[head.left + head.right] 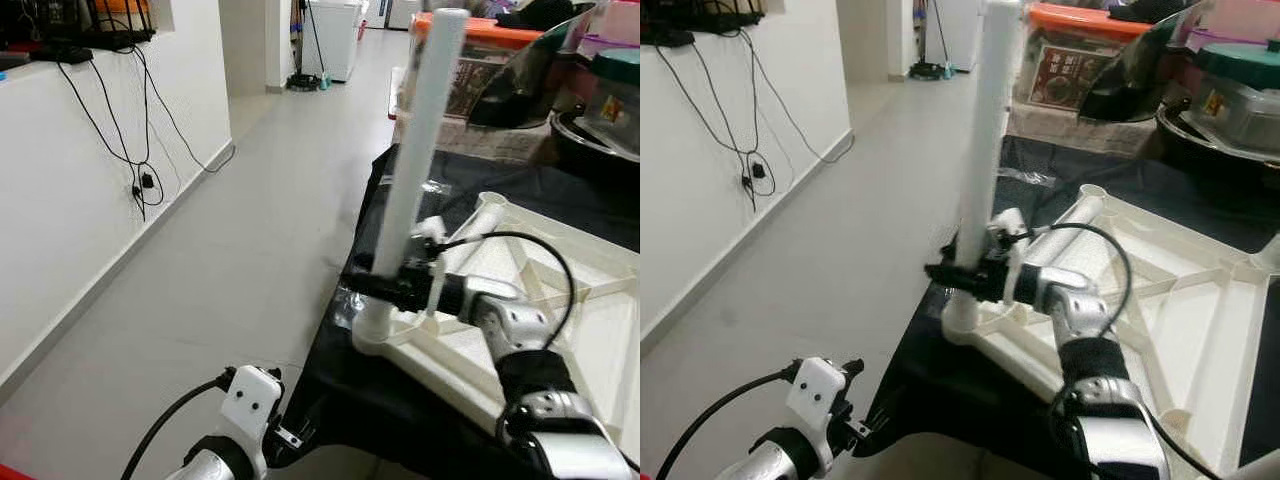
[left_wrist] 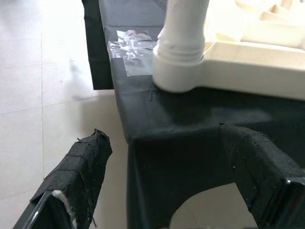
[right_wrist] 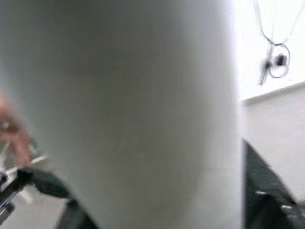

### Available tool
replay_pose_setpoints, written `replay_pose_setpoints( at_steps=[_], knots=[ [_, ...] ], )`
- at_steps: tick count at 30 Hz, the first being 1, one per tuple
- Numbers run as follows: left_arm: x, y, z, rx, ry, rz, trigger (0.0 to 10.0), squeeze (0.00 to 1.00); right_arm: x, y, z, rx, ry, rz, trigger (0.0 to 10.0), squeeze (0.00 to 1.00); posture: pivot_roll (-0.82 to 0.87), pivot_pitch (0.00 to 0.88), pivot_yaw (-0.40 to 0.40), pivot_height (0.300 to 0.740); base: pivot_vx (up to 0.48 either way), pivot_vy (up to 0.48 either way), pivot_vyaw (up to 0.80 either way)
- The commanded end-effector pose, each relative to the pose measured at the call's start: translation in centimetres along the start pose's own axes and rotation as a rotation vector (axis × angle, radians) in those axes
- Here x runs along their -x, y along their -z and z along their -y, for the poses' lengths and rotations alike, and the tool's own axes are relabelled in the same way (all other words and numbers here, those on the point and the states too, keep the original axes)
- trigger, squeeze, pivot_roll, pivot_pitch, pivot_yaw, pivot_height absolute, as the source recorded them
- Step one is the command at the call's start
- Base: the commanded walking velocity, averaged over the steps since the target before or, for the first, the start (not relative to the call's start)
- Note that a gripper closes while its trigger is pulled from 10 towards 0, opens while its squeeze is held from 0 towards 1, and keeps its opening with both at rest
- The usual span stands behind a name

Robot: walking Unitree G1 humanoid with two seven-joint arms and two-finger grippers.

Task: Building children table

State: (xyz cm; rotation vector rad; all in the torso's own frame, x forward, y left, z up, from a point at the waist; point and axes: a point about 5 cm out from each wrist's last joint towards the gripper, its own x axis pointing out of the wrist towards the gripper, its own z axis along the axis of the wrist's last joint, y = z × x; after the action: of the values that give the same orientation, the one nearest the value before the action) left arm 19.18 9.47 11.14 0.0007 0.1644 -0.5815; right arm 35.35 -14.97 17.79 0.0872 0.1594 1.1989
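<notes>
Left claw (image 2: 157, 191): low at 7 o'clock in the head views, fingers (image 2: 78, 176) spread wide and holding nothing, hanging off the near edge of the bench (image 1: 400, 400), which is draped in black cloth.

Right claw (image 1: 385, 285): closed around the white leg (image 1: 415, 150) low on its shaft, just above the socket (image 1: 375, 330).

The leg stands near upright, leaning slightly toward 1 o'clock, seated in the corner socket of the inverted white tabletop (image 1: 600, 330), which lies on the bench at 3 o'clock.

Handling, as a judgement: the leg looks like a hollow plastic tube, light, stiff and smooth, so it may slip or twist in the grip. Hold low, close to the socket, for control while pressing down; a high grip would lever the joint.

Beyond, at 1 o'clock, stand an orange-lidded box (image 1: 1080, 60) and pots (image 1: 1230, 100)
</notes>
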Motion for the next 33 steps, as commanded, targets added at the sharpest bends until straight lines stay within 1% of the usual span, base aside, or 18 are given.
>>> replay_pose_setpoints(
  at_steps=[1, 4, 5, 6, 8, 9, 10, 13, 14, 16, 18, 22, 28, 29, 30, 31, 32, 33],
  knots=[
    [0.1, 0.1, 0.2, 0.009, 0.002, -0.01, 10.0, 0.0, -1.3, 0.3, -0.4, -0.008, -0.06, -0.02, 0.0, 0.0, 0.16, 0.05, -0.083, 0.74, 0.0, 0.0, 0.0],
    [0.2, 0.1, 0.2, 0.009, 0.001, -0.011, 10.0, 0.0, -1.9, 0.0, -0.2, 0.021, -0.042, -0.007, 0.0, 0.0, 0.16, 0.052, -0.083, 0.74, 0.0, 0.0, 0.0],
    [0.2, 0.1, 0.2, 0.008, 0.0, -0.011, 10.0, 0.0, -2.2, -0.2, 0.3, 0.058, 0.065, 0.015, 0.0, 0.0, 0.16, 0.051, -0.083, 0.74, 0.0, 0.0, 0.0],
    [0.2, 0.1, 0.2, 0.008, 0.0, -0.011, 10.0, 0.0, -2.2, -0.2, 0.3, 0.058, 0.065, 0.015, 0.0, 0.0, 0.16, 0.051, -0.083, 0.74, 0.0, 0.0, 0.0],
    [0.1, 0.1, 0.1, 0.007, 0.0, -0.012, 10.0, 0.0, -1.5, -0.6, 2.2, 0.1, 0.405, 0.045, 0.0, 0.0, 0.15, 0.049, -0.081, 0.74, 0.0, 0.0, 0.0],
    [0.1, 0.1, 0.1, 0.007, 0.0, -0.012, 10.0, 0.0, -1.5, -0.6, 2.2, 0.1, 0.405, 0.045, 0.0, 0.0, 0.15, 0.049, -0.081, 0.74, 0.0, 0.0, 0.0],
    [0.0, 0.1, 0.0, 0.007, 0.003, -0.013, 10.0, 0.0, 0.4, -0.8, 3.9, 0.086, 0.786, 0.073, 0.0, 0.0, 0.14, 0.046, -0.076, 0.74, 0.0, 0.0, 0.0],
    [0.0, 0.1, 0.0, 0.008, 0.004, -0.013, 10.0, 0.0, 0.9, -0.8, 4.2, 0.079, 0.863, 0.079, 0.0, 0.0, 0.14, 0.046, -0.076, 0.74, 0.0, 0.0, 0.0],
    [0.0, 0.2, 0.0, 0.009, 0.006, -0.013, 10.0, 0.0, 2.4, -0.3, 4.7, 0.034, 1.08, 0.096, 0.0, 0.0, 0.13, 0.046, -0.072, 0.74, 0.0, 0.0, 0.0],
    [0.0, 0.2, 0.0, 0.009, 0.006, -0.013, 10.0, 0.0, 2.4, -0.3, 4.7, 0.034, 1.08, 0.096, 0.0, 0.0, 0.13, 0.046, -0.072, 0.74, 0.0, 0.0, 0.0],
    [-0.2, 0.2, -0.1, 0.01, 0.009, -0.014, 10.0, 0.0, 5.0, 0.8, 3.5, -0.007, 1.449, 0.123, 0.0, 0.0, 0.13, 0.048, -0.066, 0.74, 0.0, 0.0, 0.0],
    [-0.2, 0.2, -0.1, 0.01, 0.009, -0.014, 10.0, 0.0, 5.0, 2.0, 0.8, -0.067, 1.624, 0.154, 0.0, 0.0, 0.13, 0.046, -0.068, 0.74, 0.0, 0.0, 0.0],
    [-0.2, 0.1, -0.1, 0.01, 0.007, -0.012, 10.0, 0.0, 2.8, 2.2, -1.0, -0.108, 1.662, 0.198, 0.0, 0.0, 0.13, 0.047, -0.073, 0.74, 0.0, 0.0, 0.0],
    [-0.2, 0.1, -0.1, 0.01, 0.006, -0.011, 10.0, 0.0, 1.7, 2.0, -1.0, -0.118, 1.605, 0.226, 1.9, 0.0, 0.13, 0.045, -0.073, 0.74, 0.0, 0.0, 0.0],
    [-0.2, 0.1, -0.1, 0.01, 0.006, -0.011, 10.0, 0.0, 1.7, 2.0, -1.0, -0.118, 1.605, 0.226, 1.9, 0.0, 0.13, 0.045, -0.073, 0.74, 0.0, 0.0, 0.0],
    [-0.2, 0.1, -0.1, 0.011, 0.007, -0.01, 10.0, 0.0, 0.8, 1.9, -0.9, -0.139, 1.555, 0.249, 10.0, 0.0, 0.13, 0.045, -0.073, 0.74, 0.0, 0.0, 0.0],
    [-0.2, 0.1, -0.1, 0.011, 0.007, -0.01, 10.0, 0.0, 0.8, 1.9, -0.9, -0.139, 1.555, 0.249, 10.0, 0.0, 0.13, 0.045, -0.073, 0.74, 0.0, 0.0, 0.0],
    [-0.2, 0.1, -0.1, 0.013, 0.007, -0.01, 10.0, 0.0, -0.1, 1.6, -0.8, -0.134, 1.46, 0.295, 10.0, 1.0, 0.12, 0.046, -0.074, 0.74, 0.0, 0.0, 0.0]
  ],
)
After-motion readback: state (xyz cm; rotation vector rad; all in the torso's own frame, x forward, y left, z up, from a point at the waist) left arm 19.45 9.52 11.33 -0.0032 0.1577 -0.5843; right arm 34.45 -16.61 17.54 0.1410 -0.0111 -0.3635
